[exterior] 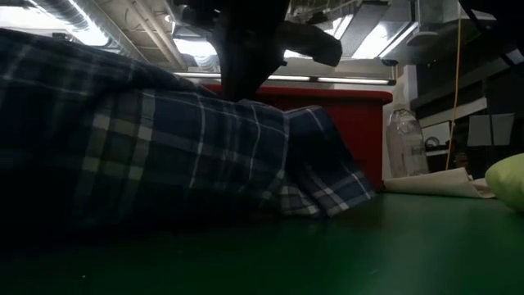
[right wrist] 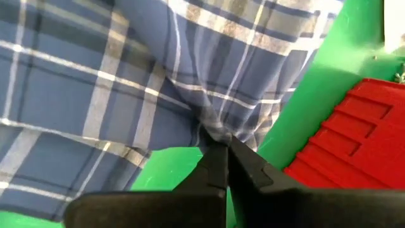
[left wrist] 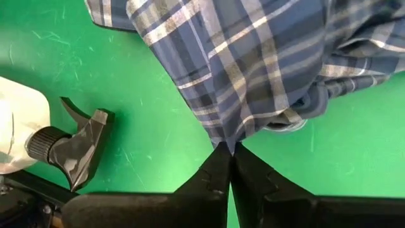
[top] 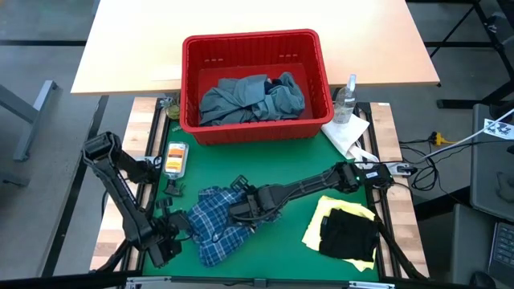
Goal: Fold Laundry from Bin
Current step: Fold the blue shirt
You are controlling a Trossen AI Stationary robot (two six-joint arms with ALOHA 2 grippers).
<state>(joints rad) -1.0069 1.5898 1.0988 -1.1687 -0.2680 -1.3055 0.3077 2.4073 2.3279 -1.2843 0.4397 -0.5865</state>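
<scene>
left end effector (left wrist: 229, 151): fingers together, clamped on an edge of the plaid shirt (top: 215, 223); it sits at the shirt's left-front side on the worktop (top: 281, 160).
right end effector (right wrist: 223, 147): fingers together, pinching a bunched bit of the same shirt; in the high view it reaches across to the shirt's right-rear side.
step in hand: judged to be spreading the plaid shirt flat before folding, since it lies crumpled between the two grips.
doing it well: draw the two pinch points apart evenly and low over the green surface, so the cloth tightens without slipping out of either thin pinch; stop once the wrinkles are out.
shirt relative to the end effectors: it stretches between them, touching both, and fans out beyond each pair of fingers.
spray bottle by the left end effector (left wrist: 38, 142): lying just beside the shirt's edge, worth keeping clear of.
folded pile: dark navy garment (top: 349, 233) on the yellow one (top: 328, 210), well apart to the right.
bin (top: 257, 42): at the rear, with the grey-blue garment (top: 249, 98) inside.
</scene>
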